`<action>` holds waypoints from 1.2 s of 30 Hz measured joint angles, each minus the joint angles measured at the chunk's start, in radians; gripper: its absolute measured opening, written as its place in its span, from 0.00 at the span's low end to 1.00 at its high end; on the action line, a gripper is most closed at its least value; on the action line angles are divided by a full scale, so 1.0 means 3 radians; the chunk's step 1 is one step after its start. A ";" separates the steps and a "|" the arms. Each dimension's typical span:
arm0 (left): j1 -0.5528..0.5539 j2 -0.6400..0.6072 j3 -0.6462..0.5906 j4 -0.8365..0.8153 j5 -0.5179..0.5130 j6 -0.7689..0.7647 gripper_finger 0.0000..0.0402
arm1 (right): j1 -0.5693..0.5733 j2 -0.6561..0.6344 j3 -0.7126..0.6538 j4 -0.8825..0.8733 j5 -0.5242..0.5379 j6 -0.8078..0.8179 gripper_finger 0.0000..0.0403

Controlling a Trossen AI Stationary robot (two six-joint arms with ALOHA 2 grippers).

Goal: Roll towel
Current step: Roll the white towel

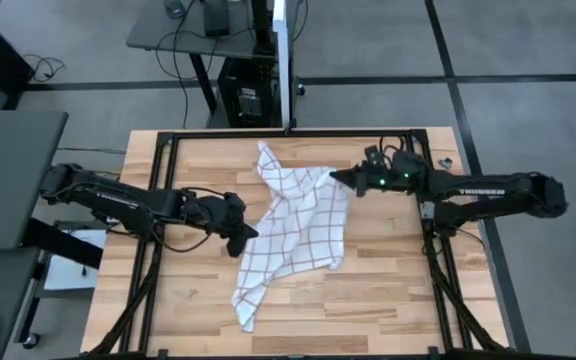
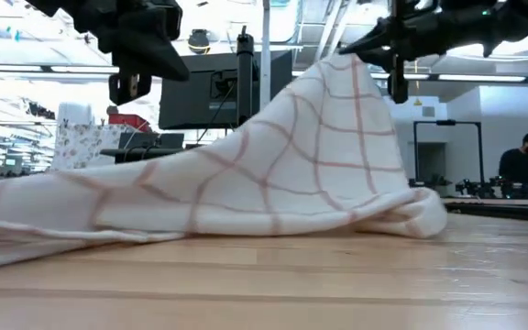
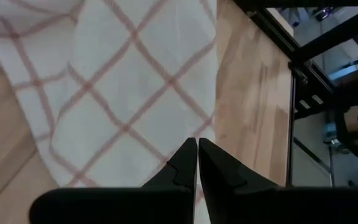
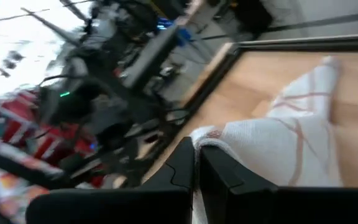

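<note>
Grasp step: right gripper (image 1: 334,176) pinched on the towel (image 1: 293,235) edge, cloth tented off the table (image 1: 388,290) below it; left gripper (image 1: 251,234) closed, empty, at the opposite edge; next likely calls for folding over.

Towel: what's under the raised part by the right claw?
The right claw is shut on the towel, tenting it above the table. The cloth's lower edge rests on the wood, hiding whatever lies underneath.
</note>
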 joint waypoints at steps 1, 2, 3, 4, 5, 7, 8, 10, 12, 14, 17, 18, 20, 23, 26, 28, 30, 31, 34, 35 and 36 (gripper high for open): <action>0.0000 0.0036 0.0000 0.0011 0.0000 0.0000 0.00 | -0.0044 0.0051 0.0009 -0.0048 0.0000 -0.0001 0.00; 0.0000 0.0073 0.0000 0.0042 0.0000 -0.0004 0.00 | -0.0077 0.0103 0.0013 -0.0065 0.0000 -0.0001 0.00; -0.0003 0.0105 0.0000 0.0105 0.0000 -0.0022 0.00 | -0.0101 0.0148 0.0013 -0.0062 0.0000 0.0001 0.00; -0.0014 0.0143 0.0000 0.0183 -0.0001 -0.0029 0.00 | -0.0112 0.0191 0.0013 -0.0045 0.0000 0.0006 0.00; -0.0026 0.0185 0.0000 0.0296 -0.0001 -0.0024 0.00 | -0.0112 0.0227 0.0017 -0.0031 0.0000 0.0008 0.00; -0.0056 0.0289 0.0000 0.0634 0.0000 -0.0013 0.00 | -0.0108 0.0289 0.0019 -0.0028 0.0000 0.0000 0.00; -0.0076 0.0349 0.0000 0.0787 0.0006 -0.0050 0.00 | -0.0108 0.0311 0.0019 -0.0036 0.0000 -0.0010 0.00; -0.0112 0.0480 0.0000 0.1088 0.0059 -0.0067 0.01 | -0.0104 0.0315 0.0019 -0.0064 -0.0001 -0.0016 0.00; -0.0145 0.0603 0.0007 0.1325 0.0169 -0.0041 0.05 | -0.0102 0.0299 0.0019 -0.0064 -0.0004 -0.0067 0.00; -0.0200 0.0742 0.0109 0.1341 0.0199 0.0094 0.10 | -0.0102 0.0256 0.0019 -0.0112 -0.0039 -0.0100 0.00; -0.0279 0.1016 0.0403 0.1060 0.0183 0.0561 0.20 | -0.0102 0.0205 0.0019 -0.0179 -0.0099 -0.0149 0.00; -0.0307 0.1136 0.0536 0.0942 0.0148 0.0723 0.23 | -0.0102 0.0195 0.0019 -0.0216 -0.0107 -0.0160 0.00; -0.0342 0.1412 0.0841 0.0666 0.0054 0.1054 0.28 | -0.0102 0.0191 0.0019 -0.0259 -0.0148 -0.0183 0.00; -0.0365 0.1825 0.1323 0.0173 -0.0109 0.1472 0.33 | -0.0108 0.0191 0.0019 -0.0328 -0.0181 -0.0200 0.00; -0.0366 0.2179 0.1720 -0.0189 -0.0228 0.1663 0.35 | -0.0094 0.0192 0.0019 -0.0375 -0.0193 -0.0255 0.00; -0.0366 0.2372 0.1920 -0.0313 -0.0232 0.1708 0.35 | -0.0077 0.0192 0.0019 -0.0404 -0.0195 -0.0294 0.00; -0.0368 0.2550 0.2065 -0.0392 -0.0230 0.1720 0.35 | -0.0074 0.0192 0.0019 -0.0428 -0.0196 -0.0354 0.00; -0.0373 0.2641 0.2122 -0.0407 -0.0230 0.1733 0.35 | -0.0074 0.0192 0.0019 -0.0441 -0.0196 -0.0378 0.00; -0.0405 0.2900 0.2282 -0.0530 -0.0252 0.1747 0.35 | -0.0075 0.0193 0.0019 -0.0469 -0.0197 -0.0487 0.00; -0.0419 0.2977 0.2341 -0.0587 -0.0286 0.1747 0.35 | -0.0075 0.0193 0.0019 -0.0468 -0.0197 -0.0506 0.00; -0.0430 0.3043 0.2398 -0.0635 -0.0335 0.1747 0.35 | -0.0075 0.0193 0.0019 -0.0464 -0.0196 -0.0516 0.00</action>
